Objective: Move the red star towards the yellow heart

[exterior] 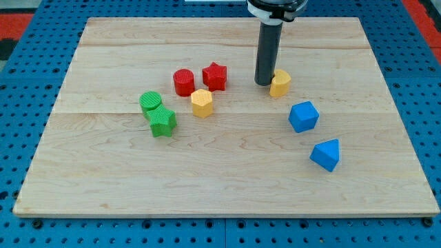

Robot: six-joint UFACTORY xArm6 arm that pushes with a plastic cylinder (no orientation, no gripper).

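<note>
The red star (215, 76) lies on the wooden board (227, 179), above the board's middle. The yellow heart (280, 83) lies to its right, about a hundred pixels away. My tip (264, 83) rests on the board right beside the heart's left edge, touching or nearly touching it, between the heart and the red star. The rod rises straight up from there to the view's top.
A red cylinder (184, 82) sits just left of the red star. A yellow hexagon (202, 102) lies below them. A green cylinder (150, 102) and a green star (162, 121) sit at the left. A blue cube (303, 116) and a blue wedge-like block (325, 154) lie at the lower right.
</note>
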